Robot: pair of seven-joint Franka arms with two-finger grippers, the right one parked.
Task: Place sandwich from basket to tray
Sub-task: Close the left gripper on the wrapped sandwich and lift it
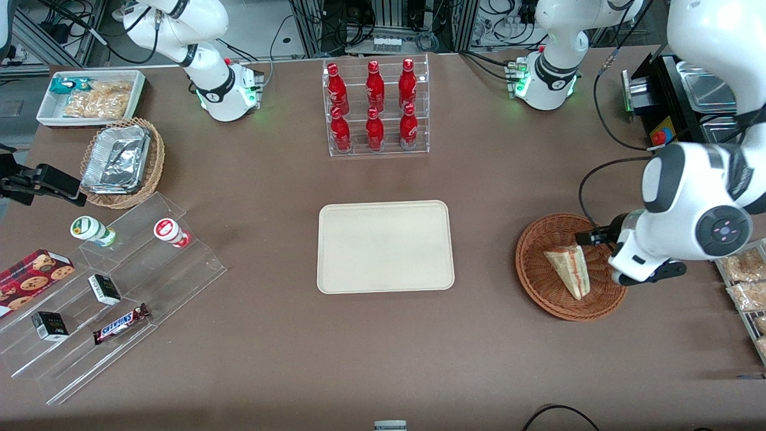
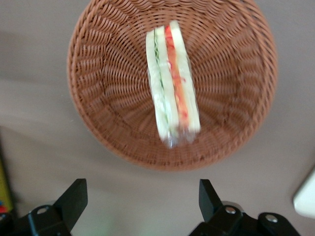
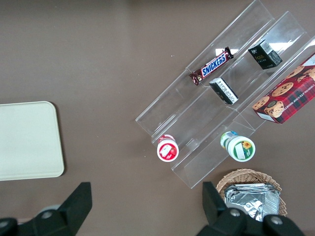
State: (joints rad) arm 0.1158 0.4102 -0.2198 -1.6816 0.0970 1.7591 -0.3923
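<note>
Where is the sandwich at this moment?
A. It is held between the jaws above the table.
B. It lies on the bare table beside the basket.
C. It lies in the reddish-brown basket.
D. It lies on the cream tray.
C. The sandwich lies inside the basket, the tray has nothing on it, and the gripper hangs above the basket's edge with its jaws open and holding nothing.

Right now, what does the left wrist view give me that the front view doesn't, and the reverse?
Only the left wrist view shows the gripper close up, open and empty, above the table just outside the basket. Only the front view shows the whole empty tray toward the table's middle, beside the basket. Both show the sandwich lying in the basket, ungrasped.
</note>
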